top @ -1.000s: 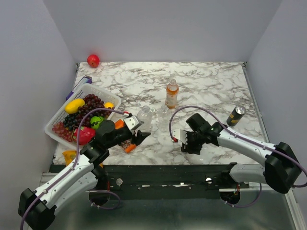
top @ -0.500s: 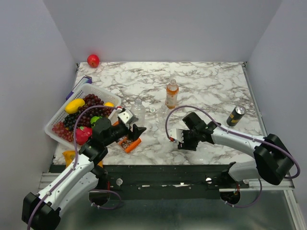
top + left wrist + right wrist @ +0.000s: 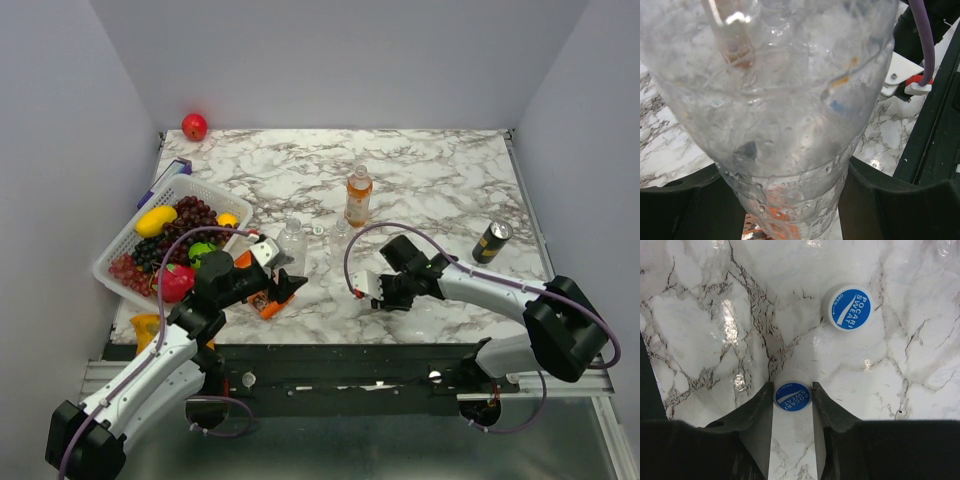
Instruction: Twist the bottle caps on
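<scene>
Pinching a blue Pocari Sweat cap (image 3: 792,397) lying on the marble surface (image 3: 715,315), the right gripper (image 3: 792,391) is clenched, apparently for lifting; the left gripper (image 3: 785,200) grasps a clear bottle (image 3: 785,100), probably to steady it for capping.

Left gripper (image 3: 785,200), right gripper (image 3: 792,395), apparently both clamped

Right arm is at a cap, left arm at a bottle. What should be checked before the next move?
1. Cap grip: right gripper shut on near blue cap, touching both its sides: ok.
2. Cap's printed top faces up: ok.
3. Bottle grip: left gripper holds clear bottle: ok.
4. That bottle's neck uncapped: cannot tell.
5. Spare: other blue cap lies apart from the gripper: ok.
</scene>
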Available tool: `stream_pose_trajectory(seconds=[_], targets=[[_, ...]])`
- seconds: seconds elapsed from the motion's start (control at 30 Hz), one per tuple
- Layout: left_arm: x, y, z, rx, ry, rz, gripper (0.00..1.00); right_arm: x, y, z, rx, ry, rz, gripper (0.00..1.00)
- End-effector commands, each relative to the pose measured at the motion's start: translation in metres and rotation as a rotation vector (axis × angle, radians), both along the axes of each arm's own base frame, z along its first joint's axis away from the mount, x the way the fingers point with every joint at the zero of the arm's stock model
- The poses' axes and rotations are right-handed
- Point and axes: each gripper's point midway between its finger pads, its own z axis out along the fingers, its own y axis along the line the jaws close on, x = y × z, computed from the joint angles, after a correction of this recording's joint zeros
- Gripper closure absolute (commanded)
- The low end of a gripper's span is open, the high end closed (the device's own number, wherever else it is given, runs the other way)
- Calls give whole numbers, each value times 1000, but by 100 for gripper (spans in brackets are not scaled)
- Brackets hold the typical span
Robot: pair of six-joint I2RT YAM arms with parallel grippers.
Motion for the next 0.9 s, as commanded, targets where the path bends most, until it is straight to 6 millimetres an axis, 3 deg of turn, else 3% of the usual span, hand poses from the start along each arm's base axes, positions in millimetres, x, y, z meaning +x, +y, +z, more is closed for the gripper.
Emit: stream_pose_trajectory(seconds=[0.0, 0.07, 0.13, 0.17, 0.23, 0.27, 0.33, 0.37, 0.47, 0.5, 0.63, 0.87], targets=[[-9, -8, 3, -13, -77, -91, 100, -5, -10, -5, -32, 19, 18, 71], [-14, -12, 0, -15, -73, -127, 100, -12, -15, 9, -50, 48, 15, 76], [-23, -19, -3, -25, -77, -174, 100, -8, -9, 46, -6, 22, -7, 79], [-27, -22, -5, -26, -76, -194, 100, -18, -15, 58, -24, 63, -21, 80], [-42, -34, -8, -22, -88, -268, 100, -28, -9, 94, 49, 87, -58, 81], [-47, -38, -9, -21, -95, -290, 100, -29, -3, 125, 95, 84, -64, 81], [-55, -47, -11, -20, -107, -338, 100, -36, 8, 164, 194, 103, -98, 82], [-55, -48, -13, -9, -129, -349, 100, -35, 13, 192, 240, 87, -111, 82], [-58, -52, -26, 48, -200, -424, 100, -41, 21, 226, 287, 134, -128, 82], [-60, -52, -33, 60, -204, -437, 100, -40, 30, 253, 345, 112, -102, 82], [-65, -52, -52, 100, -206, -486, 100, -52, 48, 282, 363, 86, 34, 81], [-68, -54, -61, 118, -202, -509, 100, -67, 89, 291, 333, 71, 228, 81]])
